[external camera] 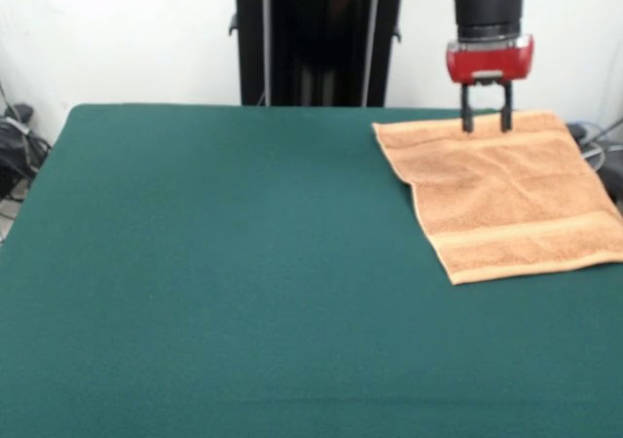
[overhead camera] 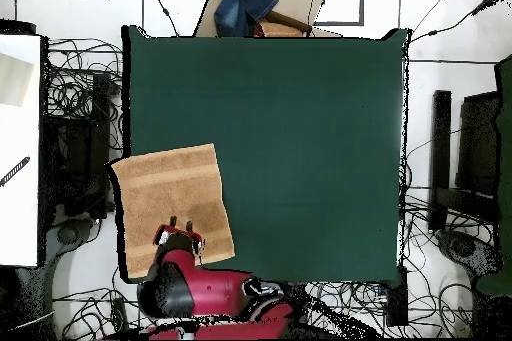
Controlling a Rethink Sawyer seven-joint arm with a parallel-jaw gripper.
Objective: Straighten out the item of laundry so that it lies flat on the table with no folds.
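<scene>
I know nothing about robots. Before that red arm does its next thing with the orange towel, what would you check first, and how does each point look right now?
1. Towel lying flat with no folds: ok, both views show one smooth layer.
2. Towel fully on the green table: not ok, in the overhead view its left edge overhangs the table's side.
3. Claw open: ok, its two fingers stand apart.
4. Claw clear of the cloth: ok, its tips hang above the towel without touching it.
5. Nothing else lying on the table near the towel: ok.
</scene>
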